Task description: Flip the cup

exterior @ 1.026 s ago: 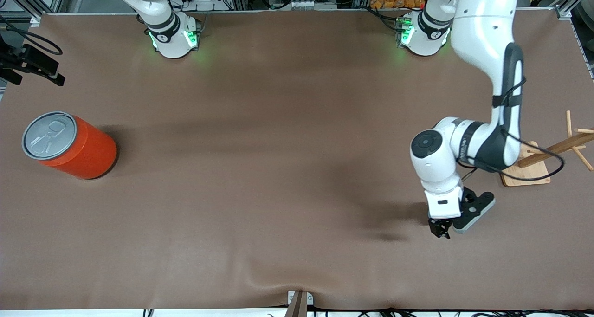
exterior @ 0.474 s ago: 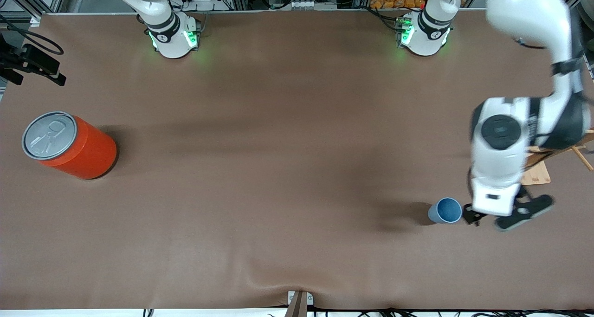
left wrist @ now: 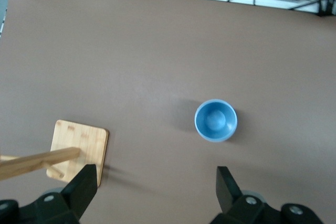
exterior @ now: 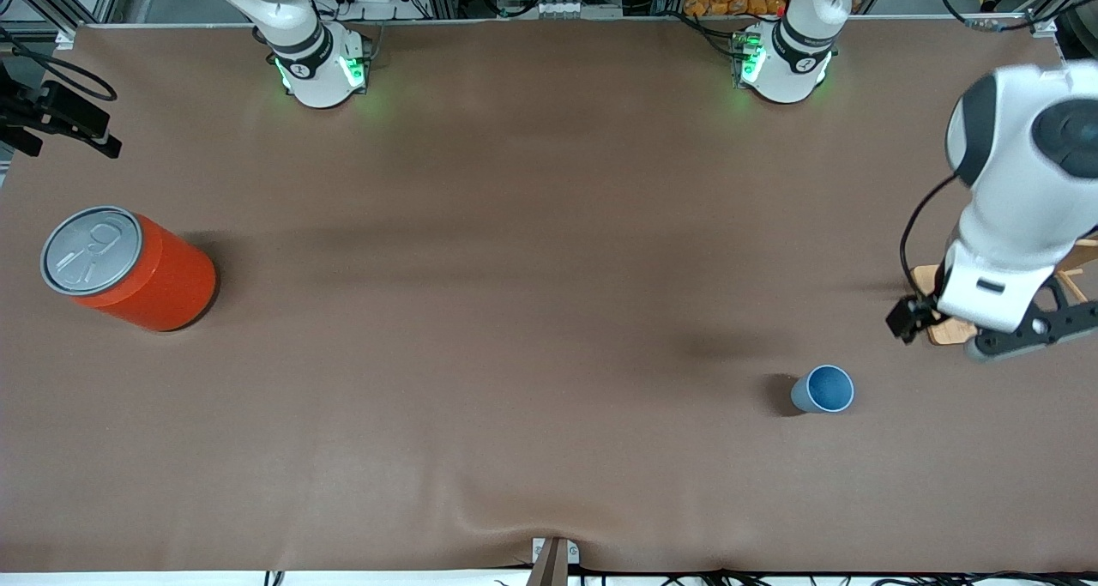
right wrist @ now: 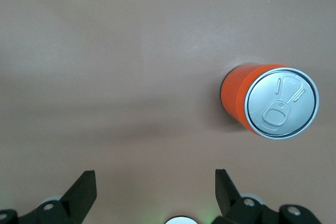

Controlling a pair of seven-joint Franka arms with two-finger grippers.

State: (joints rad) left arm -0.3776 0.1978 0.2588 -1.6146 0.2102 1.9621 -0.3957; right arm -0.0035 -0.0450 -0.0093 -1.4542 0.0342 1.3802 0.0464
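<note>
Cup [exterior: 823,389]: light blue, upright, mouth up, on the worktop [exterior: 515,311] toward the left arm's end, near the edge closest to the front camera. Untouched.

Left gripper [exterior: 911,318]: raised over the worktop beside a wooden stand [left wrist: 79,150], well apart from the cup; fingers [left wrist: 81,190] spread, empty.

Right gripper [right wrist: 155,192]: waits aloft, fingers apart, empty.

Orange can [exterior: 129,268]: upright at the right arm's end.
</note>
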